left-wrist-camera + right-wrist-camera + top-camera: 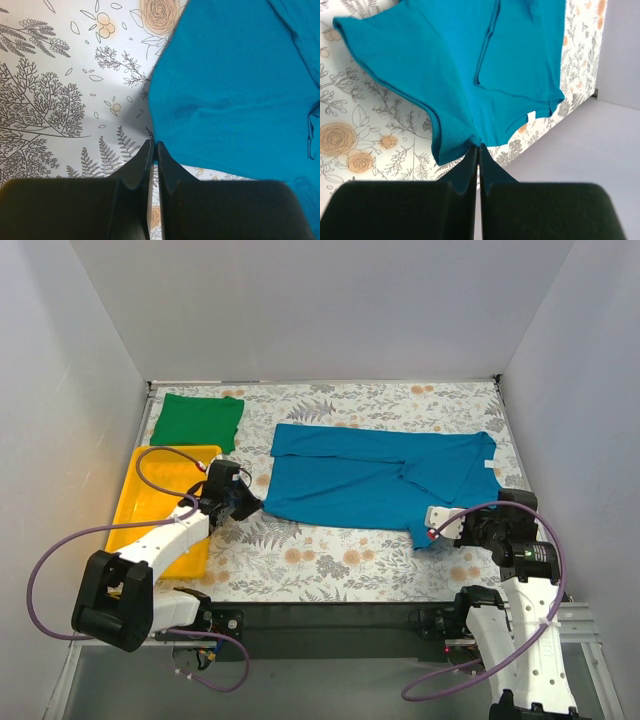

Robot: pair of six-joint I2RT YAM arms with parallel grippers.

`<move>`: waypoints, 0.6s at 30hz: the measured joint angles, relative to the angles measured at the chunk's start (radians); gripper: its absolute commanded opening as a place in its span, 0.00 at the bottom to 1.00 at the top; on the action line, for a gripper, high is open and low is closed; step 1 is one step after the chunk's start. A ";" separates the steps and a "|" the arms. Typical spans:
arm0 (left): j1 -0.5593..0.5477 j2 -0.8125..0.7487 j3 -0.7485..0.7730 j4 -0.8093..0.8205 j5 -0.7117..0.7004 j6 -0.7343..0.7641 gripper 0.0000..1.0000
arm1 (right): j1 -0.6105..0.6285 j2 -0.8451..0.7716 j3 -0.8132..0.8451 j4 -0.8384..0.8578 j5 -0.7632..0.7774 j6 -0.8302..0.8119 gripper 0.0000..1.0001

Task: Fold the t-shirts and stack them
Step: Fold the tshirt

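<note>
Right end effector (478, 146), 4 o'clock: pressed together, pinching the near corner of the teal t-shirt (370, 480), cloth bunched at the tips. Left end effector (154, 144), 8 o'clock: pressed together, tips at the shirt's other near corner; can't tell if cloth is caught. Shirt spread mid-worktop (330, 560). Yellow tray (130, 510) at 9. Green t-shirt (197, 421) folded at 10, far corner.

No legible text, label or number on anything.
</note>
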 measured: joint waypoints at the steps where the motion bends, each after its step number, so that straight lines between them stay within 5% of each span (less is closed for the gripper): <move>1: 0.000 -0.003 0.000 -0.002 0.000 -0.002 0.00 | 0.000 -0.003 0.000 0.011 0.002 0.017 0.01; 18: 0.000 -0.009 0.000 -0.022 0.000 -0.022 0.00 | -0.020 0.022 0.020 0.224 0.031 0.191 0.01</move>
